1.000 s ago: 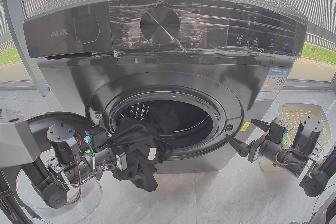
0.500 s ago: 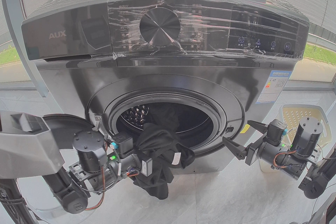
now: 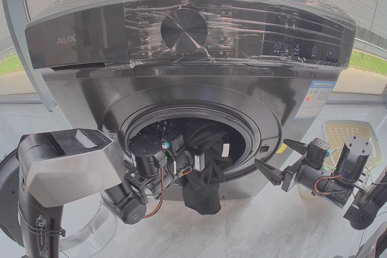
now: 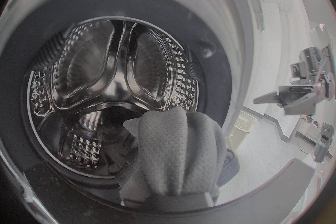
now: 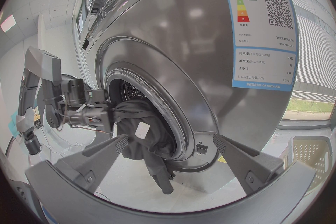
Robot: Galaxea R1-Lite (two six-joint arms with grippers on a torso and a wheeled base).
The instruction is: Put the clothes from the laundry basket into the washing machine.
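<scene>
The left gripper [image 3: 199, 160] is clutching a black garment [image 3: 206, 186] at the mouth of the washer [image 3: 181, 81], cloth bunching ahead of it, seemingly half inside. The right gripper [image 3: 273, 152] is hanging wide open nearby.

floor [image 3: 262, 226]: pale tiles | standing on it: washing machine [image 3: 242, 85], laundry basket [image 3: 342, 122] beside

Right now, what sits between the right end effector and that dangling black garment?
Nothing loose: the head view shows only the washing machine's door rim between the right end effector and the black garment.
</scene>
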